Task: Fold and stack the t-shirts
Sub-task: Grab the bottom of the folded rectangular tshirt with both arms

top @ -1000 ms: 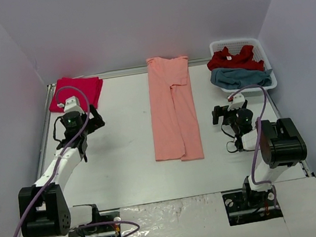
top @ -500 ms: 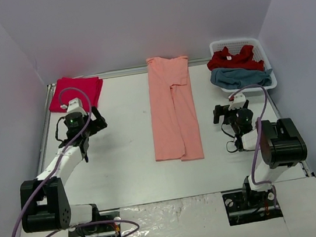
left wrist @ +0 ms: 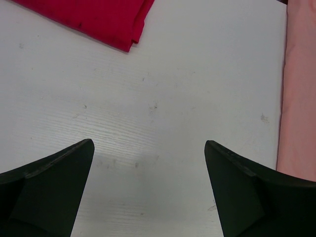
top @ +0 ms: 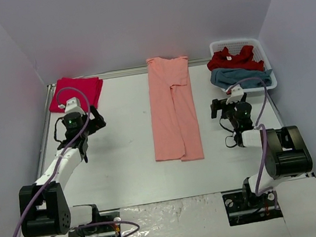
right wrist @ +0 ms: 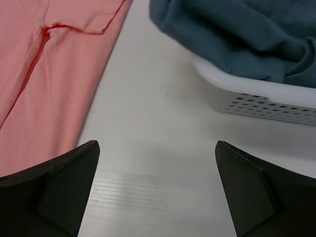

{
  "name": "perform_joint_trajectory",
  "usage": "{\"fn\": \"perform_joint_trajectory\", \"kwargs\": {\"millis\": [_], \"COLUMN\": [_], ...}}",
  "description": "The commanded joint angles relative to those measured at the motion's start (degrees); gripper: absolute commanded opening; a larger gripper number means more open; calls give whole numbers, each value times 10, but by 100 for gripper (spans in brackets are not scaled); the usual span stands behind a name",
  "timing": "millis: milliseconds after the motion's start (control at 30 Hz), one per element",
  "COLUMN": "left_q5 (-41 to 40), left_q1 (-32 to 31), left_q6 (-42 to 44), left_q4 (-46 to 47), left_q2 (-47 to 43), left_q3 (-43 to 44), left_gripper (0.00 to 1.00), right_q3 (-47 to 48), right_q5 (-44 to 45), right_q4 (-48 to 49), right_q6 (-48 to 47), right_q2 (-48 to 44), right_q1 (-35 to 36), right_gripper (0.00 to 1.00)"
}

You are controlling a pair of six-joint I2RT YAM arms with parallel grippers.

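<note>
**Layout.** The salmon t-shirt (top: 172, 109) lies flat in the middle of the surface (top: 122, 159) as a long narrow strip. Its sides and sleeves are already turned in, and its collar end points to the far wall. One crimson t-shirt (top: 76, 93) sits folded in the far left corner. The basket (top: 253, 41) at far right holds a crumpled red t-shirt (top: 231, 58) and a teal-blue t-shirt (top: 240, 76) that hangs over its near rim.

**Arms.** The left fingers (left wrist: 49, 192) are spread wide and hold nothing. They hang above bare surface between the crimson shirt and the salmon strip. The right fingers (right wrist: 54, 192) are also wide and empty, above bare surface between the strip's right edge and the basket. Neither pair touches cloth.

**Step (judged).** The lengthwise fold looks finished. The crosswise fold of the salmon strip has not begun.

**Next move calls for:**
- Each arm goes to one corner of the same short end, probably the near hem.
- Each pinch takes all layers together, since the turned-in flaps overlap unevenly there.
- Both arms lift level and carry that end over toward the collar without dragging the strip askew.
- The folded packet then goes onto the crimson shirt.

**Risk.** A pinch that takes only the top layer would reopen the flap.
</note>
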Motion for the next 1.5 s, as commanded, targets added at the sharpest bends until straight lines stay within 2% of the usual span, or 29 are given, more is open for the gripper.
{"fn": "perform_joint_trajectory", "kwargs": {"millis": [0,133,267,433,667,767,900,967,1067,1200,1267,1333,1433,1467], "left_q5": [-6,-13,-12,-35,-65,-39,20,31,65,108,129,146,154,154], "left_q1": [-4,-4,-7,-10,-23,-38,-58,-62,-69,-84,-84,-85,-96,-98], "left_q6": [0,-2,-15,-36,-61,-53,-50,-69,-90,-125,-138,-151,-155,-155], "left_q4": [14,8,13,2,7,-29,-14,-7,13,44,65,70,72,73], "left_q2": [-13,-17,-18,-38,-85,-68,-59,-65,-78,-99,-104,-112,-128,-132], "left_q3": [8,7,10,8,-24,7,16,5,-15,-40,-51,-61,-74,-76], "left_gripper": [94,94,94,94,94,94,94,94,94,94,94,94,94,94], "right_q3": [21,51,87,136,160,173,193,159,99,75,52,54,95,88], "right_q5": [8,28,134,178,118,96,33,-14,-61,-147,-151,-174,-187,-195], "right_q4": [-52,-147,-243,-338,-368,-379,-405,-358,-224,-142,-103,-115,-230,-236], "right_q6": [-13,-34,-51,8,98,155,182,211,269,352,399,393,358,358], "right_q2": [-26,-53,-90,-139,-166,-176,-188,-204,-212,-188,-182,-179,-179,-187], "right_q1": [43,114,185,232,252,264,265,265,257,233,231,231,229,230], "right_gripper": [100,100,100,100,100,100,100,100,100,100,100,100,100,100]}}
